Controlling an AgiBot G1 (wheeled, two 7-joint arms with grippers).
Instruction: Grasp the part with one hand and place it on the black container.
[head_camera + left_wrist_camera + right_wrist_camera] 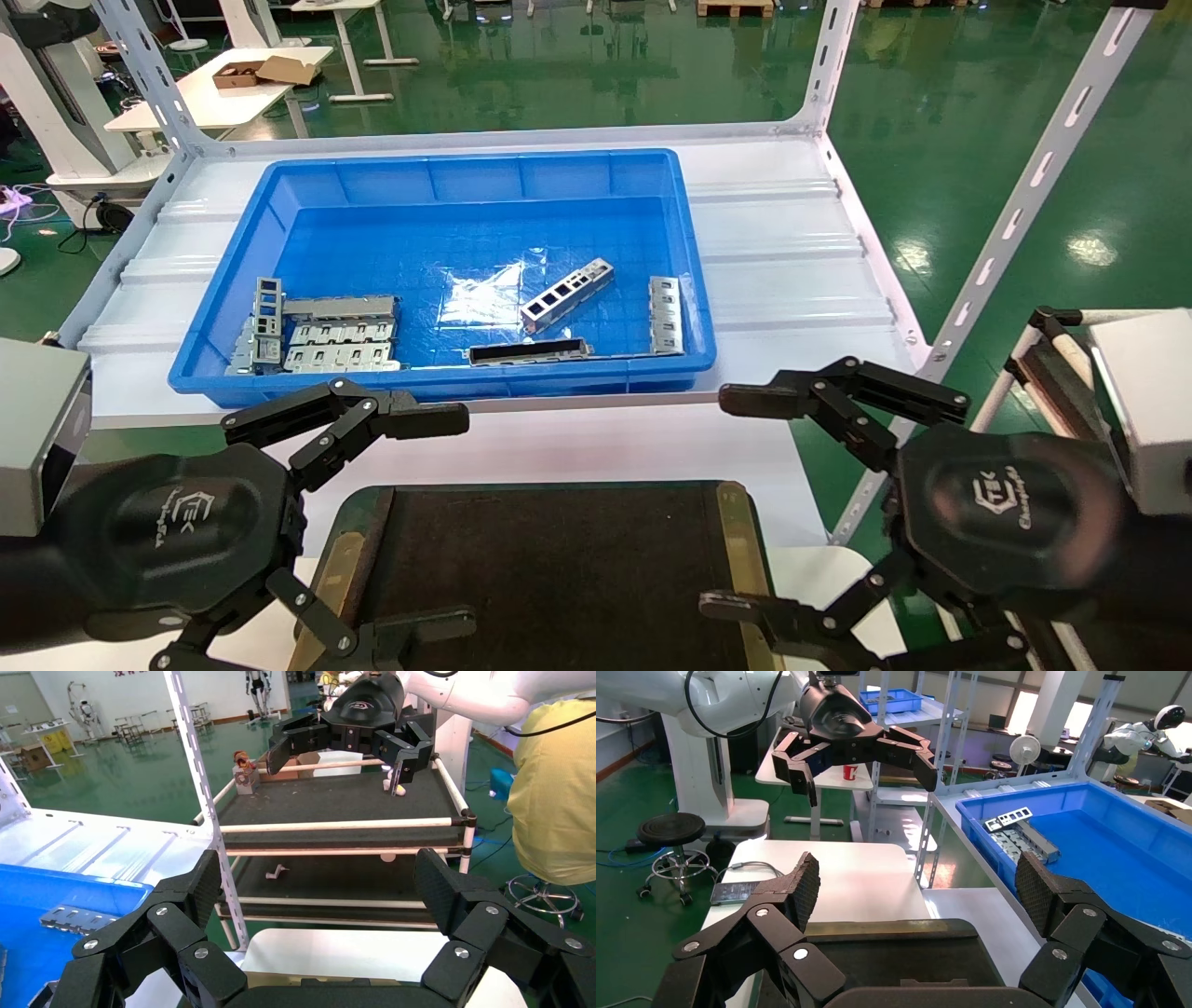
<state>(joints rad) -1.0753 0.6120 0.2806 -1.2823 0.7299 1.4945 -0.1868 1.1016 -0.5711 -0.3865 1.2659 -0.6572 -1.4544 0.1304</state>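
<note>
The part (pixel 566 294), a slim silver-grey strip with square cut-outs, lies tilted in the right half of the blue bin (pixel 223 280). The black container (pixel 559 568), a flat tray with brass side strips, sits on the white table below the bin and also shows in the right wrist view (pixel 905 952). My left gripper (pixel 452 520) hovers open and empty over the tray's left edge. My right gripper (pixel 731 503) hovers open and empty over its right edge. Each wrist view shows its own open gripper (pixel 320 881) (pixel 917 881) with nothing between the fingers.
The bin also holds a dark-faced strip (pixel 529 351), a slotted strip (pixel 664 315) by the right wall and stacked grey plates (pixel 326 334) with another cut-out strip (pixel 267 312). A slotted rack upright (pixel 1015 214) and a shelf cart (pixel 337 801) stand to the right.
</note>
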